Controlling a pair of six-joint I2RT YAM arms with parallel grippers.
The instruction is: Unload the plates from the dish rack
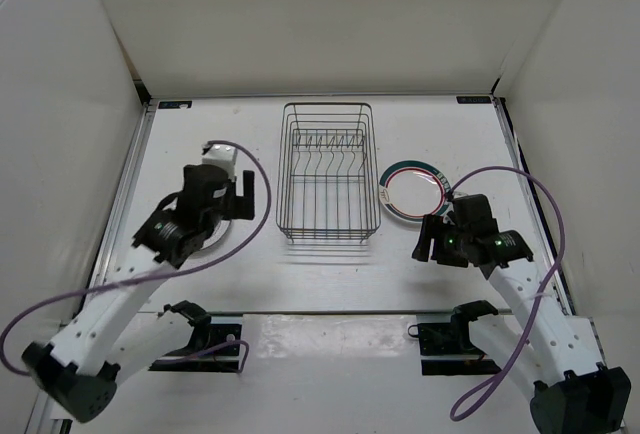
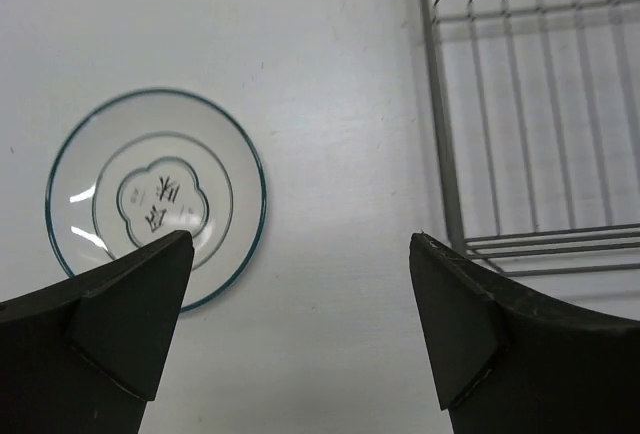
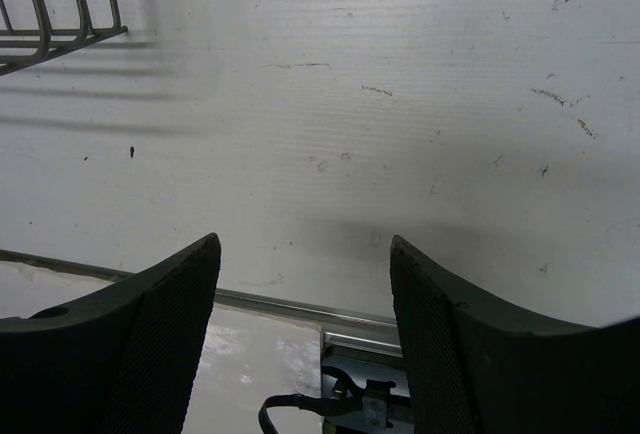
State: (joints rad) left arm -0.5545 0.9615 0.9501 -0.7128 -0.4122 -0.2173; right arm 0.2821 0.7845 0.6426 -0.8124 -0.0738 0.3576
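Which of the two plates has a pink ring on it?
The right plate, beside the dish rack: a pink ring inside its teal one. The left plate shows only teal lines.

Ringed plates (image 1: pixel 412 192) lie flat either side of empty dish rack (image 1: pixel 326 169).

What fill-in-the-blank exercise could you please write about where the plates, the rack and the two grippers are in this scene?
1. The dish rack holds ____ plates.
2. The plate with teal and pink rings lies flat to the ____ of the rack.
3. Near the teal-rimmed plate, the left gripper has its jaws ____.
4. The right gripper is open and holds ____.

Missing words: no; right; open; nothing.
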